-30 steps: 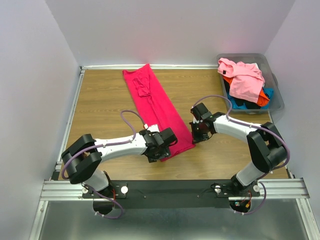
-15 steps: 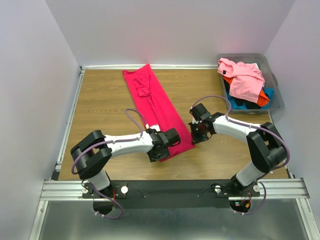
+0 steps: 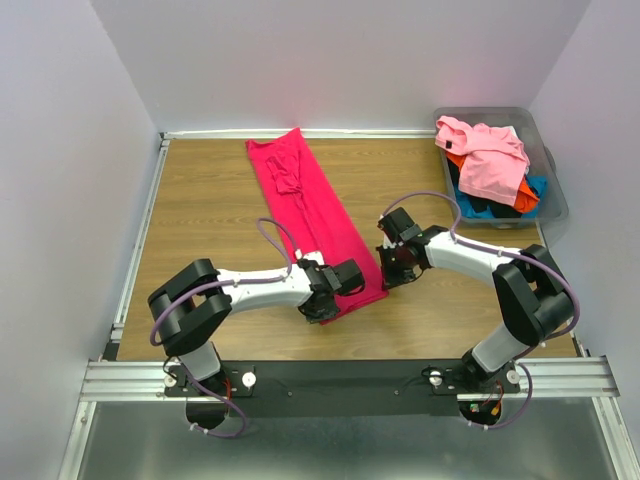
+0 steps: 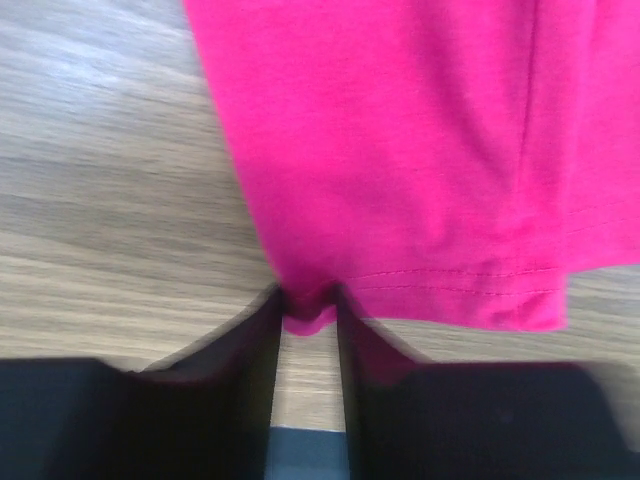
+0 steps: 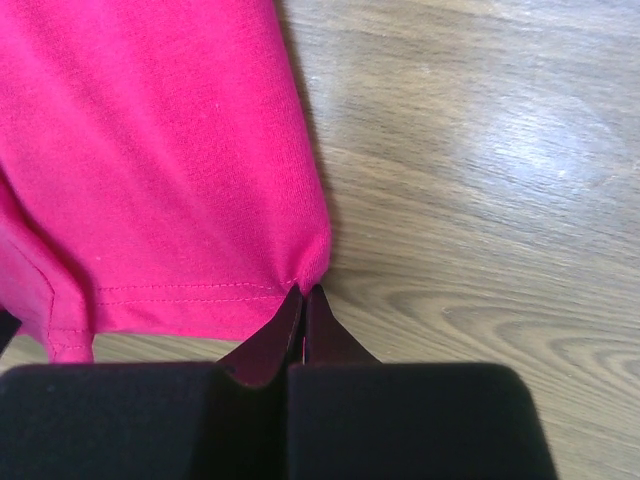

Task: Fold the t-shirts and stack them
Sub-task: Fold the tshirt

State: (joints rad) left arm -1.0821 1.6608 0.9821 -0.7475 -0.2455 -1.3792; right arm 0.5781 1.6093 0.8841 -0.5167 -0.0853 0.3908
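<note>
My right pincer [image 5: 303, 296] is clenched on the hem corner of the crimson t-shirt [image 3: 312, 210], and the cloth spreads ahead of it and to its left. My left pincer [image 4: 307, 305] has a hem pucker between its 2 parted jaws. I cannot tell whether it grips. There the shirt lies ahead and to the right, on the table [image 3: 200, 200].

A wood-grain table [image 3: 200, 210] carries a long crimson t-shirt [image 3: 305, 205] laid flat on it — and a grey bin [image 3: 556, 200] at its far right corner
</note>
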